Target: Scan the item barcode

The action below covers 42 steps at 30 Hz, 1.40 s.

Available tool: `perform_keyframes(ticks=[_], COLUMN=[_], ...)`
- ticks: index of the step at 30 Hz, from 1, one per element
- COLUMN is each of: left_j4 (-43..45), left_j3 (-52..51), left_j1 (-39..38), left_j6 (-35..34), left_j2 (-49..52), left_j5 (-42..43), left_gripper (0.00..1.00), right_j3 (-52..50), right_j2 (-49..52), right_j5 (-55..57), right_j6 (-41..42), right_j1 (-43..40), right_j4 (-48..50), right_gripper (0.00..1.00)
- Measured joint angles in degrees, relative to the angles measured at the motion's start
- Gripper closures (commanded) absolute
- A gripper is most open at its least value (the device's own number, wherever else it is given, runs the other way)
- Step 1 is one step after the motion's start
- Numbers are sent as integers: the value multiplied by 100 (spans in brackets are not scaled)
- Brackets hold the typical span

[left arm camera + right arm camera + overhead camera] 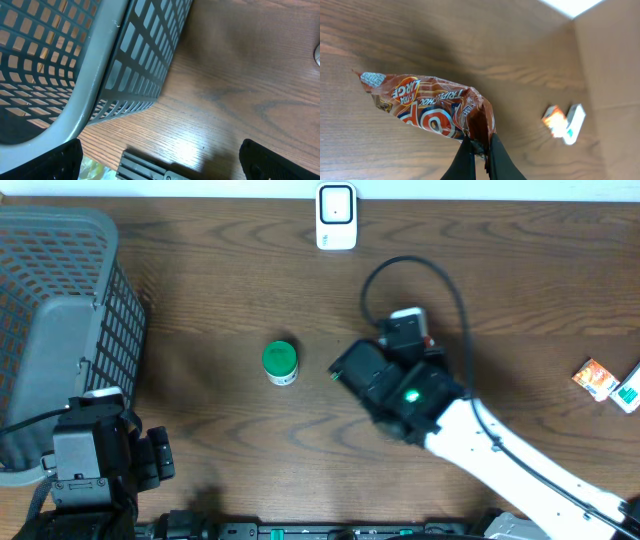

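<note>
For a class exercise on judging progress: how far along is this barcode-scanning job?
Done: the right gripper is shut on the snack packet, apparently lifted off the table. In hand: the packet is held mid-table, short of the white scanner-like device at the far edge. Left: presenting the barcode to it. The left gripper is open and empty beside the basket.

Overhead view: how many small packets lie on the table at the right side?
2: an orange packet and, beside it, a white packet cut by the frame edge. More may lie outside.
</note>
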Motion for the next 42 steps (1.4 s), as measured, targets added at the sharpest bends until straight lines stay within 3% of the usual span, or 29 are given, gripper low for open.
perform_keyframes(ticks=[5, 14, 22, 28, 30, 32, 35, 38, 42], left_j4=[0, 2, 2, 2, 0, 0, 2, 0, 2], left_j3=[0, 0, 0, 0, 0, 0, 0, 0, 0], left_j1=[0, -11, -144, -144, -144, -144, -144, -144, -144], left_j6=[0, 0, 0, 0, 0, 0, 0, 0, 0], left_j2=[0, 0, 0, 0, 0, 0, 0, 0, 0], left_j5=[0, 0, 2, 0, 0, 0, 0, 0, 0], left_gripper=[2, 2, 2, 2, 2, 2, 2, 2, 2], right_j3=[0, 0, 0, 0, 0, 0, 0, 0, 2], right_j2=[778, 2568, 3080, 3091, 3091, 3091, 3091, 3091, 3062], right_j5=[960, 2824, 2496, 1554, 1165, 852, 326, -273, -1241], right_j6=[35, 33, 33, 103, 146, 157, 232, 509, 846], right_j1=[562, 837, 1521, 2387, 2721, 2957, 3272, 3386, 3152], right_j4=[-52, -179, -177, -146, -120, -50, 92, 105, 118], right_gripper=[99, 98, 98, 70, 40, 26, 20, 5, 1])
